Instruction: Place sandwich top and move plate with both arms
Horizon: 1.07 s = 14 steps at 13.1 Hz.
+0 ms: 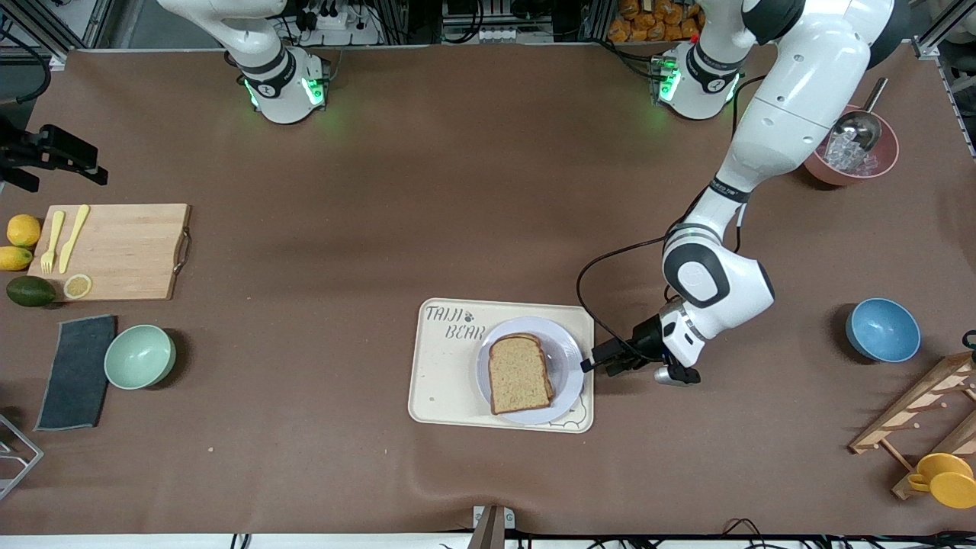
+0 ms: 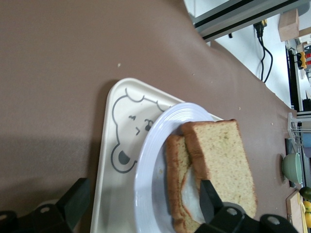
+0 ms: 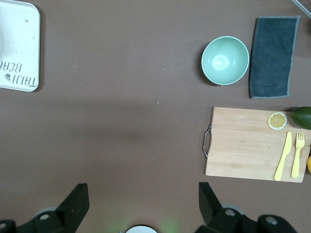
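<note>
Left tool (image 1: 597, 364) spread wide beside the plate (image 1: 568, 352), sandwich top (image 1: 521, 374) on it; right tool (image 3: 141, 199) spread, waiting above desk (image 3: 121, 121).

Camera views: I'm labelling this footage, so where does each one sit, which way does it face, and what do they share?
Front view: high across the table, facing both bases; shows the left gripper beside the plate, jaws open.
Left wrist view: on the left arm, looking down at the sandwich top, plate and tray; own fingers show.
Right wrist view: on the right arm, looking down at the cutting board and green bowl; its jaws stand open.
Shared: all three show the tray.
</note>
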Available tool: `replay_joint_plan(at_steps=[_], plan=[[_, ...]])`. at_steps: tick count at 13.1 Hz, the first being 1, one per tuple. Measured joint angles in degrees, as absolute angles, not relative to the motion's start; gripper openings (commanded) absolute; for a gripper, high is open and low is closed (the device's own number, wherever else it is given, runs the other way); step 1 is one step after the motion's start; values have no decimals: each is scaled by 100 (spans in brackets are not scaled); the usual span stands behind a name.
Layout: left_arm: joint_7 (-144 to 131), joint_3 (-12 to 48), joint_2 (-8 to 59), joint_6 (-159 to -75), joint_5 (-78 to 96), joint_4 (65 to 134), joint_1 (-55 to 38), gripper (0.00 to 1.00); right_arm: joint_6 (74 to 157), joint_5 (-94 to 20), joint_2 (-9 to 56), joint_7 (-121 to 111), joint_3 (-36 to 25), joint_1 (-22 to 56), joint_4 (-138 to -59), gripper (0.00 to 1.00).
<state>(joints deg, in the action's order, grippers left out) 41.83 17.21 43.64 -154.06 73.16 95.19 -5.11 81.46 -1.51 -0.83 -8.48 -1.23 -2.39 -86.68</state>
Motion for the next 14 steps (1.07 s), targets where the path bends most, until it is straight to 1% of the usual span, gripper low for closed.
replay_joint_plan(at_steps=[5, 7, 10, 12, 14], plan=[[4032, 1502, 3997, -15337, 6184, 9722, -445, 100, 8145, -151, -83, -855, -121, -239, -8666, 100], [4009, 1320, 3858, -15101, 5676, 9807, -404, 100, 8145, -151, -83, -856, -120, -239, -8666, 100], [3335, 1028, 3688, -14602, 4359, 9827, -375, 100, 8144, -151, -83, -858, -114, -238, -8666, 100], [2504, 974, 3544, -14286, 3258, 9798, -347, 100, 8144, -151, -83, -859, -109, -238, -8666, 100], [1836, 973, 3384, -13954, 2533, 9735, -349, 100, 8143, -151, -83, -859, -109, -238, -8666, 100]])
